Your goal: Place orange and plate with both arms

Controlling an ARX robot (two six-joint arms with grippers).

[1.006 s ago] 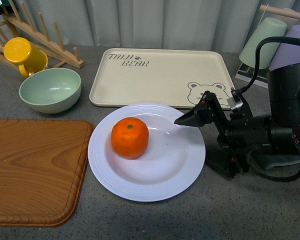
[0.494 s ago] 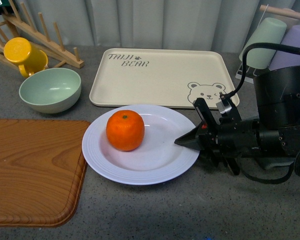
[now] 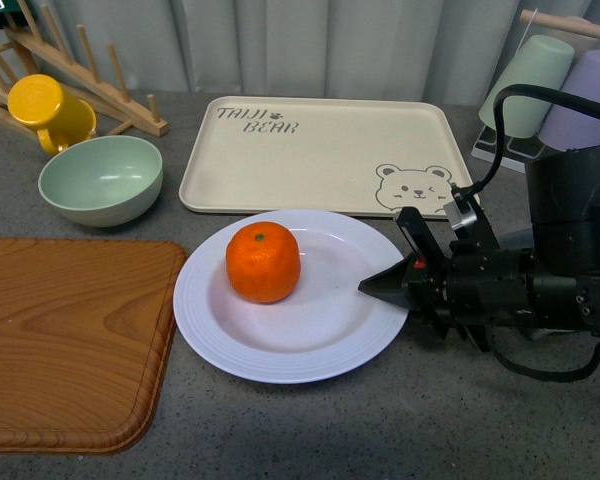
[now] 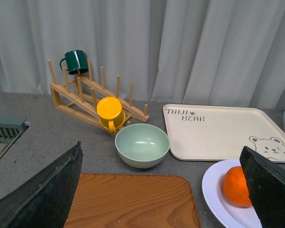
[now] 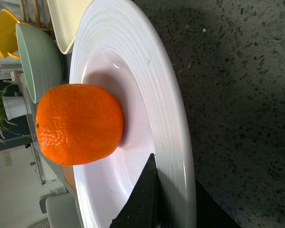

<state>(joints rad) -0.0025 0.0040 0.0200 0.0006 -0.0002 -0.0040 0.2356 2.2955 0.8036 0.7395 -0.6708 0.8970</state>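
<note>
The orange (image 3: pixel 263 262) sits left of centre in the white ribbed plate (image 3: pixel 330 325), on the grey counter in front of the bear tray. My right gripper (image 3: pixel 382 292) is shut on the plate's right rim, one finger over the rim and one under it. The right wrist view shows the finger (image 5: pixel 145 199) pressed on the plate's rim (image 5: pixel 166 95), with the orange (image 5: pixel 78 123) just beyond it. My left gripper (image 4: pixel 160 148) is open and empty, held high above the counter; the orange (image 4: pixel 235 186) and the plate (image 4: pixel 213 190) lie near its one finger. It is out of the front view.
A beige bear tray (image 3: pixel 320 150) lies behind the plate. A pale green bowl (image 3: pixel 100 178) and a yellow mug (image 3: pixel 45 110) on a wooden rack (image 3: pixel 90 75) are at the back left. A wooden board (image 3: pixel 70 340) is at the front left. Upturned cups (image 3: pixel 525 85) stand at the back right.
My right gripper has shut with the plate rim in it. The plate and the orange shifted left, then a little back to the right.
</note>
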